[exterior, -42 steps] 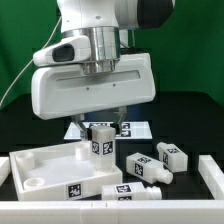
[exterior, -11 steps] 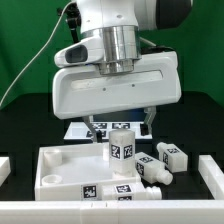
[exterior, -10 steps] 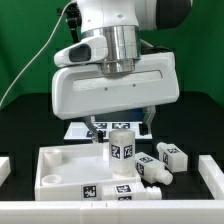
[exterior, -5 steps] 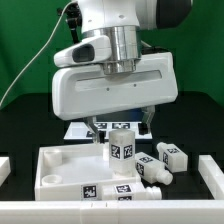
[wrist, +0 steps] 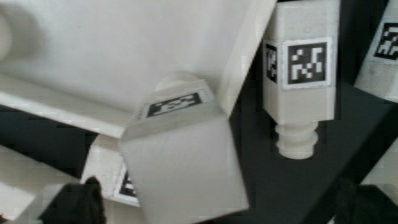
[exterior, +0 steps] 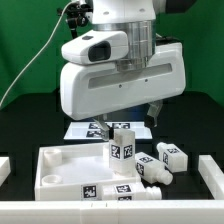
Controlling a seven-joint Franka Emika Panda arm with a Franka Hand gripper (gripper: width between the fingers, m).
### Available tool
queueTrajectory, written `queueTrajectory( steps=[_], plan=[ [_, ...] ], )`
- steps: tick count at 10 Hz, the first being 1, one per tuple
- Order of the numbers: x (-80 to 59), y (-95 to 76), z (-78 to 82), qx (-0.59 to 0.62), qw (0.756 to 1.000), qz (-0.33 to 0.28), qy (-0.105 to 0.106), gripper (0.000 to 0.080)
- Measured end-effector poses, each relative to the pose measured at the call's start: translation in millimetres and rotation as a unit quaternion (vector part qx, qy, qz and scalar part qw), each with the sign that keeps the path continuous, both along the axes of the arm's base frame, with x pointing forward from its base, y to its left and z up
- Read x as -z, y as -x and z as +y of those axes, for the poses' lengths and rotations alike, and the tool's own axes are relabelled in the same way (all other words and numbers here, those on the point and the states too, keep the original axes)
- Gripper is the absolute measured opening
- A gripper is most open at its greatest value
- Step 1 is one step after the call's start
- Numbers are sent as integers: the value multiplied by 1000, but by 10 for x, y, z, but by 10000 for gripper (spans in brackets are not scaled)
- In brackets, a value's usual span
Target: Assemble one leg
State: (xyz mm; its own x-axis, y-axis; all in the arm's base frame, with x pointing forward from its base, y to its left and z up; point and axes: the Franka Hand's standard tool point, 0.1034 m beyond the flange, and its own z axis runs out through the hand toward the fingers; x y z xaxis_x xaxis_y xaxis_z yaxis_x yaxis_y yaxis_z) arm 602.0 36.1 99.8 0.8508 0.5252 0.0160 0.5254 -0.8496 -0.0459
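A white leg (exterior: pixel 121 146) with a black-and-white tag stands upright in the near right corner of the large white tray-like panel (exterior: pixel 60 165). My gripper (exterior: pixel 130 121) hangs just above the leg's top, open, its dark fingers (exterior: pixel 153 113) spread wider than the leg and off it. In the wrist view the same leg (wrist: pixel 178 150) rises between my fingertips (wrist: pixel 75 200), with the gripper (wrist: pixel 222 208) open around it. The panel (wrist: pixel 107 50) lies beneath.
Further legs lie on the black table to the exterior view's right of the panel (exterior: pixel 171 153) (exterior: pixel 150 168), and one lies along its front (exterior: pixel 120 190); one also shows in the wrist view (wrist: pixel 299 90). The marker board (exterior: pixel 85 128) lies behind. White rails (exterior: pixel 210 172) border the workspace.
My gripper has shifted sideways and opened wider, at about the same height. The leg stays upright in the panel, which has not moved since a second ago.
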Motion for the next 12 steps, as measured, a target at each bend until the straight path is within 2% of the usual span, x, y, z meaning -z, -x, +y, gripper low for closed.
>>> queueTrajectory(
  steps=[4,5,6,7,8,12],
  plan=[
    [75,16,-43,-6,1000,-2,1,649],
    [78,20,-46,-6,1000,-1,1,516],
    [78,19,-42,-6,1000,-1,0,516],
    [84,20,-47,-8,1000,-1,0,377],
    [89,12,-64,-13,1000,-3,0,284],
    [89,12,-60,-4,1000,-2,0,284]
  ],
)
